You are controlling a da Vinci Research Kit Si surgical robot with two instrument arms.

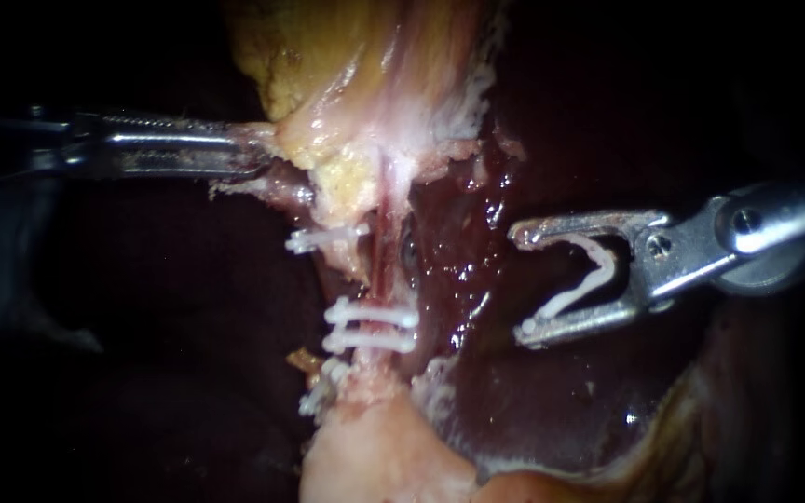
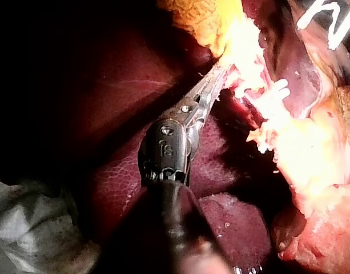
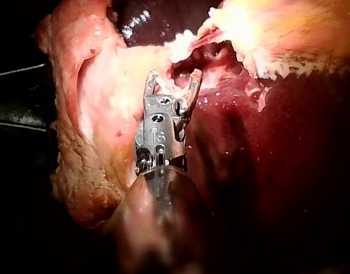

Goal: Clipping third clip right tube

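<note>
While my left instrument (image 1: 263,155) pinches tissue (image 1: 328,130), my right instrument (image 1: 522,283) holds a clip (image 1: 570,298) spread wide, mouth facing the upright tube (image 1: 382,253), crosswise and apart from it.

Likely a surgical lab, exposed liver (image 1: 561,401), white clips (image 1: 372,317) on a tube (image 1: 381,256)

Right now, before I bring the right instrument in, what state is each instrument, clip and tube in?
Left instrument: jaws shut on the gallbladder edge.
Right instrument: jaws wide apart, carrying the loaded clip, clear of the tissue.
Loaded clip: open, not on any tube.
Two clips: closed across the tube, side by side.
Tube: whole, not cut.
Upper clip: closed.
Lowest clip: closed.
</note>
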